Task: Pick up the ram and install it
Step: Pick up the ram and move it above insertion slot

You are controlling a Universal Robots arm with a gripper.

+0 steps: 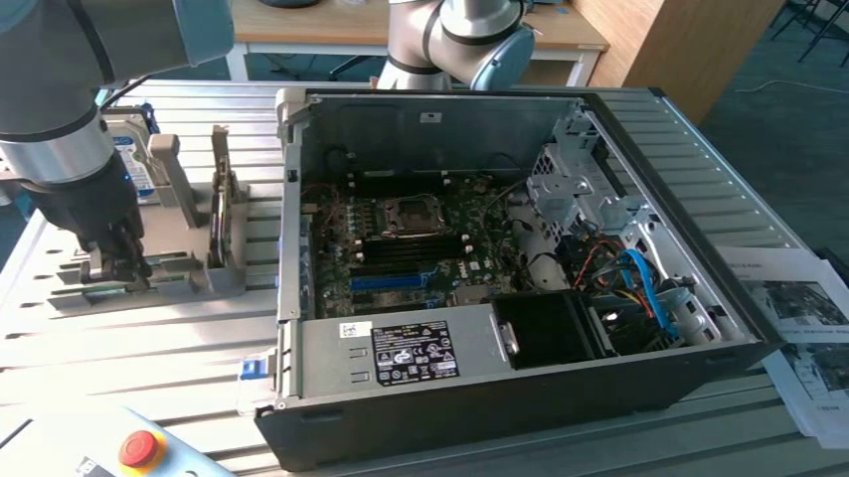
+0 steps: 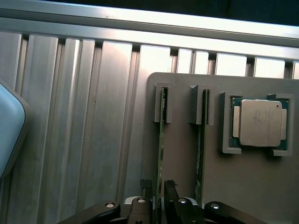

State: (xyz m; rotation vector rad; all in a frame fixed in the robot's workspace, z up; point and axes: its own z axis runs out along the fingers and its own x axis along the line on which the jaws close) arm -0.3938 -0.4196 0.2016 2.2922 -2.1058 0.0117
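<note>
the ram stands on edge in its slot in the holder, with a second stick just beside it and the processor in the holder's next pocket. the gripper is down on the holder, its jaws apart on either side of the ram, not clamped. nothing looks lifted yet. the case, on the exterior view's right of the holder, lies open, so both pickup and installation seem left to do.

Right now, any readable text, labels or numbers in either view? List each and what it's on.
No text is legible.
Black label on the silver power supply box: print too small.
White sticker on the grey case wall: blurred.
Printed paper sheets: blurred.
Square silver processor chip: no markings legible.
</note>
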